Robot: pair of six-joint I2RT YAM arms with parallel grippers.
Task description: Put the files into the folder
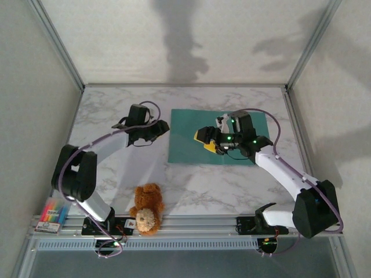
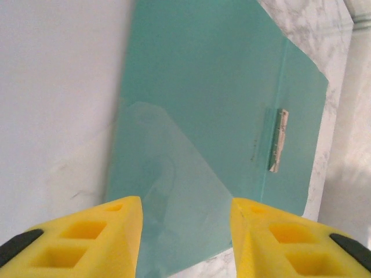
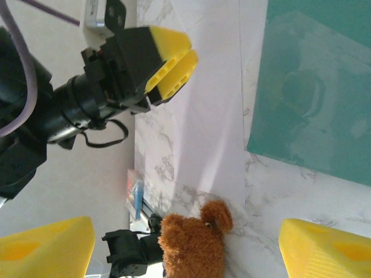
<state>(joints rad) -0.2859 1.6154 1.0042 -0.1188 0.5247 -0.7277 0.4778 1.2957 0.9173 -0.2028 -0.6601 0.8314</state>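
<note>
The teal folder [image 1: 217,136] lies flat on the marble table, right of centre, with a small metal fastener [image 2: 278,142] near its spine fold. The files, plain white sheets [image 1: 145,165], lie on the table just left of the folder, their edge against it [image 2: 58,116]. My left gripper [image 1: 157,130] hovers over the folder's left edge and the sheets. Its yellow fingers stand apart [image 2: 185,231] with nothing between them. My right gripper [image 1: 204,139] is above the folder's middle, pointing left, open wide and empty [image 3: 186,243]. The left gripper [image 3: 171,58] shows over the sheets [image 3: 214,116] in the right wrist view.
A brown teddy bear [image 1: 146,208] sits at the near edge by the lower corner of the sheets [image 3: 194,243]. A pack of coloured markers [image 1: 52,213] lies at the near left corner. A metal rail [image 1: 185,223] runs along the front, and frame posts stand at the back corners.
</note>
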